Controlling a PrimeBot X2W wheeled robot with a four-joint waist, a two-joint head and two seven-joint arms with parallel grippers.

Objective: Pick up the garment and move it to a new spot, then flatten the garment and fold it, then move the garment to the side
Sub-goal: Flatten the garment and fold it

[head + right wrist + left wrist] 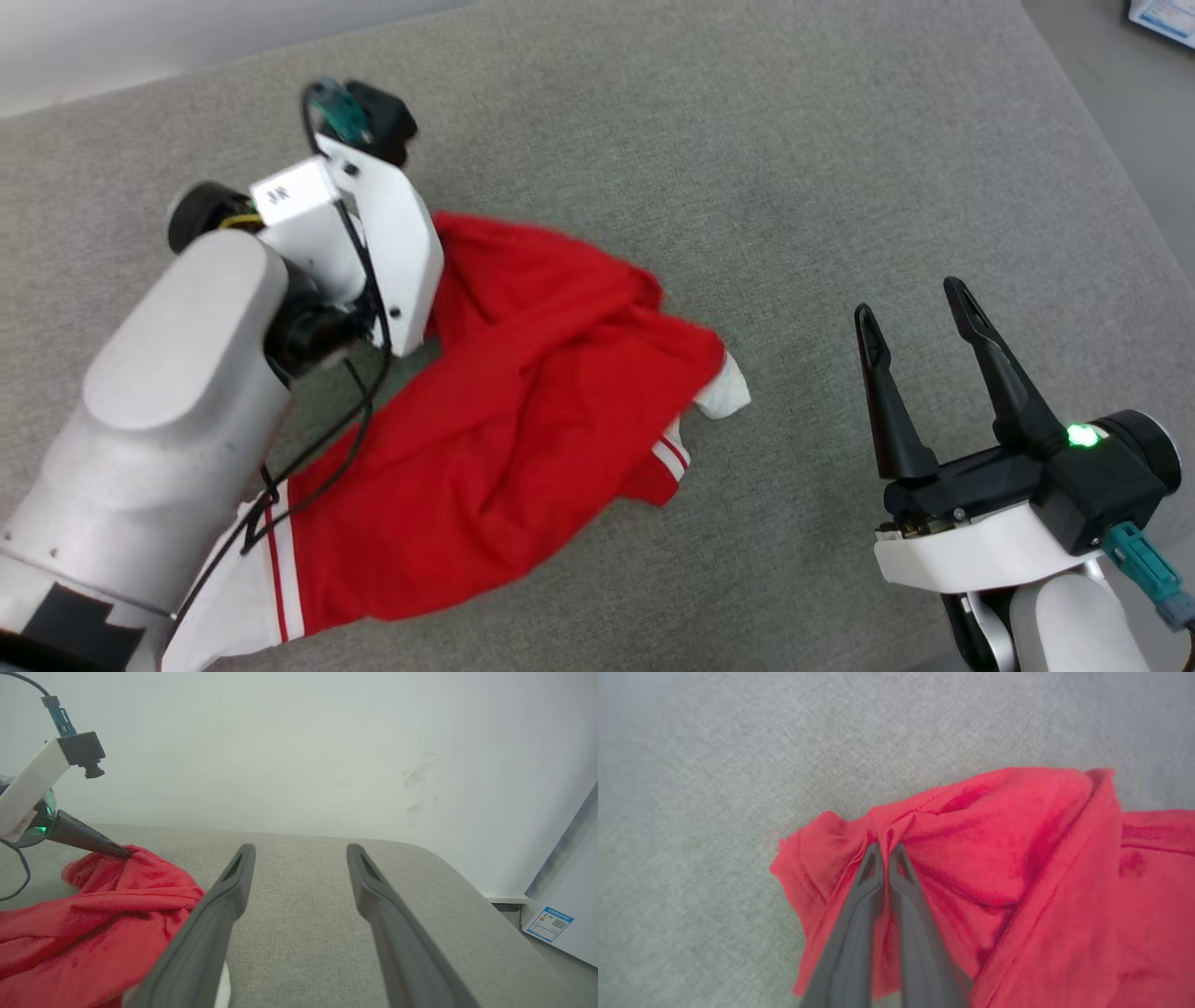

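The garment (pixel 523 411) lies heaped on the grey cushion (pixel 794 140). Your left wrist view shows the left gripper (pixel 885 848) pinching its red edge; your head view shows the right gripper (pixel 910 301) spread, over bare cushion.

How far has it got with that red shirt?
Early. The left gripper is shut on a pinch of the garment, which lies crumpled on the grey surface. The right gripper hangs open, apart from it. Flattening, folding and moving aside remain.
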